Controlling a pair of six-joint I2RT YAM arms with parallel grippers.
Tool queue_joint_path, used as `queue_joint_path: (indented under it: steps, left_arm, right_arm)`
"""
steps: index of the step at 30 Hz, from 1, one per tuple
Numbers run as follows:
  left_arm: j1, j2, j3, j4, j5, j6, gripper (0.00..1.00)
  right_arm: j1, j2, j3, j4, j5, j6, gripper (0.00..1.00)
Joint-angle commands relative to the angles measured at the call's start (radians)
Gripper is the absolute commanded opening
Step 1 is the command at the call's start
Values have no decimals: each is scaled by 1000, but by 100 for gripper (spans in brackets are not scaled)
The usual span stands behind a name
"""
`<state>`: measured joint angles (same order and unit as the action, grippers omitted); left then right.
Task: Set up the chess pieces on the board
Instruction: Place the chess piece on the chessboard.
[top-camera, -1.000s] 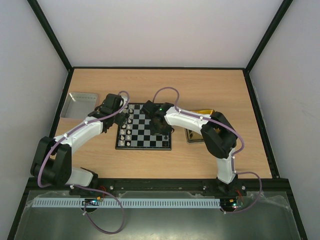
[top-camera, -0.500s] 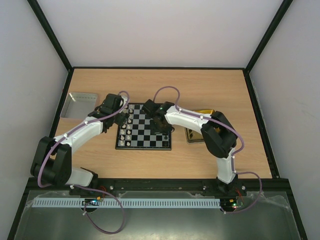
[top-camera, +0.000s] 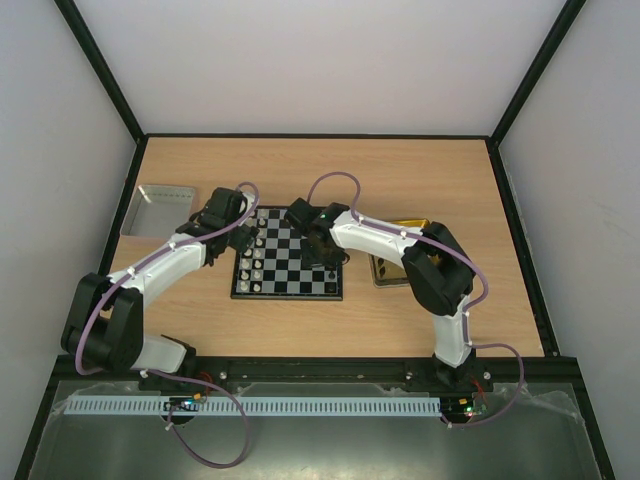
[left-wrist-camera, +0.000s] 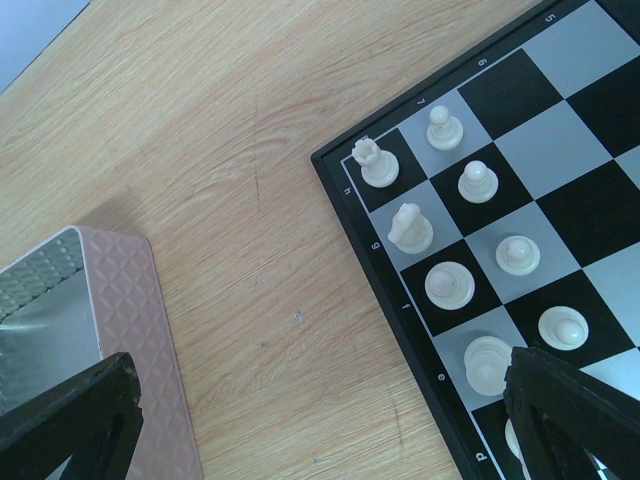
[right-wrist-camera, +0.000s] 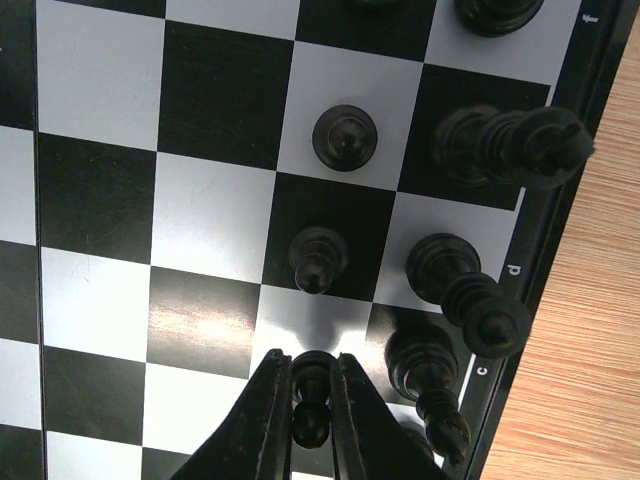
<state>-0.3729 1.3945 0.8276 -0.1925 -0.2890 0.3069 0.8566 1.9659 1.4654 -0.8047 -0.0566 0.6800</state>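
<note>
The board (top-camera: 288, 294) lies mid-table between the arms. White chess pieces (left-wrist-camera: 409, 228) stand in two columns along the board's left edge (left-wrist-camera: 390, 300). Black chess pieces (right-wrist-camera: 470, 290) stand along its right edge (right-wrist-camera: 545, 240), with three black pawns (right-wrist-camera: 344, 137) a column inward. My right gripper (right-wrist-camera: 309, 360), low over the board's right side (top-camera: 322, 262), is shut on a fourth black pawn (right-wrist-camera: 311, 400) standing upright on a white square. My left gripper (left-wrist-camera: 320, 430) hangs open over bare wood beside the board's left edge (top-camera: 240, 235), holding nothing.
A shallow silver tray (top-camera: 160, 210) sits at the far left, its wall (left-wrist-camera: 130, 330) close to my left finger. A yellow-tinted tray (top-camera: 400, 225) lies right of the board, partly under the right arm. Walls enclose the table.
The right wrist has shifted very slightly over the board's right side, still holding the pawn. The left arm has not moved.
</note>
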Motion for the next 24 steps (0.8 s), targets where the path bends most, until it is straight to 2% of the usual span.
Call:
queue_joint_path:
  steps: [1,24]
  left_arm:
    - [-1,-15,-16,8,-9,6,99]
    - [-1,-14,-19,10,-10,6,99]
  right_arm:
    - [-4,21,22,-10,12,-8,10]
    - [-4,29,16,5,-11,-4,14]
